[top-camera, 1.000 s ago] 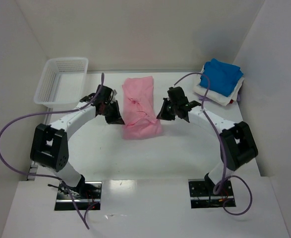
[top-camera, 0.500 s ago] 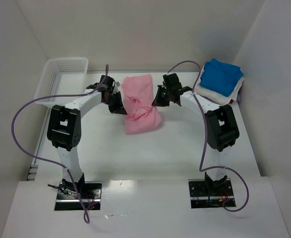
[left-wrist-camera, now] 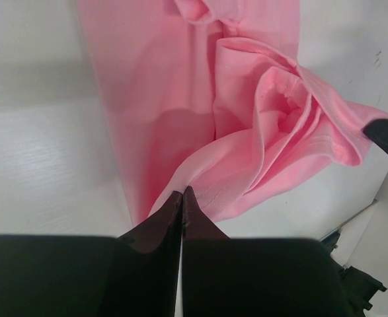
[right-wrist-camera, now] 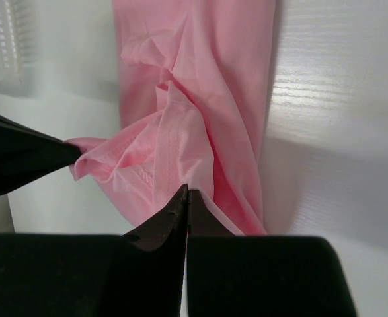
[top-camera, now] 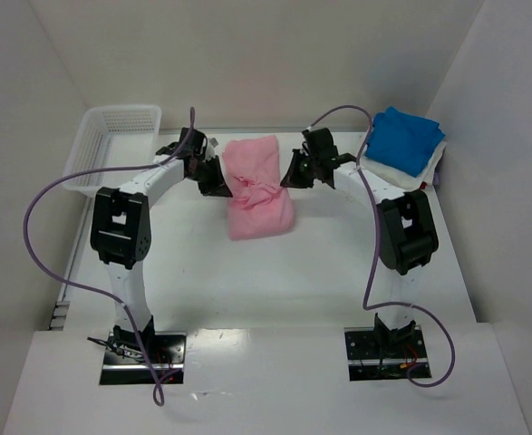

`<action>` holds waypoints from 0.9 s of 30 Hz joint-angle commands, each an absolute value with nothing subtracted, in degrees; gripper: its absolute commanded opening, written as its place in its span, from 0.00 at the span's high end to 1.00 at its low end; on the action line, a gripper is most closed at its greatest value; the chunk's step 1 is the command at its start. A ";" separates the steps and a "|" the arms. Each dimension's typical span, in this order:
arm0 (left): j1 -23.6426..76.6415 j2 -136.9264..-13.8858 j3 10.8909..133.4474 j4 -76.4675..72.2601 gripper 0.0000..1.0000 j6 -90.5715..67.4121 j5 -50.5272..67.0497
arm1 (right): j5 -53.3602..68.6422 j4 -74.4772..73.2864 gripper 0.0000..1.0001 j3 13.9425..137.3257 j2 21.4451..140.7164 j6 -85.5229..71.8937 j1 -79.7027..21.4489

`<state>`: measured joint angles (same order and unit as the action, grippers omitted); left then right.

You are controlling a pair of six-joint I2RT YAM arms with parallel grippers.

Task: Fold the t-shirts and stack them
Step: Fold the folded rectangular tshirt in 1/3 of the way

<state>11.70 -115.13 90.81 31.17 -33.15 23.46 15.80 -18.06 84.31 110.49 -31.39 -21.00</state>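
White table, one pink t-shirt clamped in both arms' jaws, one blue t-shirt atop one white t-shirt

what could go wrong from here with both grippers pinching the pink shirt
The left gripper and right gripper each pinch only a thin edge of the pink shirt, so an edge may slip out mid-fold. The cloth between them is bunched, so the fold may trap wrinkles and land crooked.

Matt pink cloth shirt on smooth white table.
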 commanded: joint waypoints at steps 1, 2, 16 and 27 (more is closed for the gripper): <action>11.34 -117.77 93.80 30.23 1.00 -32.34 24.24 | 16.61 -15.02 1.00 85.69 113.23 -29.44 -20.57; 10.80 -118.54 93.87 29.77 1.00 -32.34 24.17 | 17.15 -14.94 1.00 86.23 113.83 -28.90 -20.57; 8.00 -116.82 97.38 26.54 0.21 -29.59 19.95 | 13.04 -16.62 0.47 94.49 115.36 -25.04 -20.57; 12.23 -105.35 88.67 20.94 0.12 -23.03 29.57 | 13.82 -13.84 0.43 92.48 108.77 -24.43 -20.57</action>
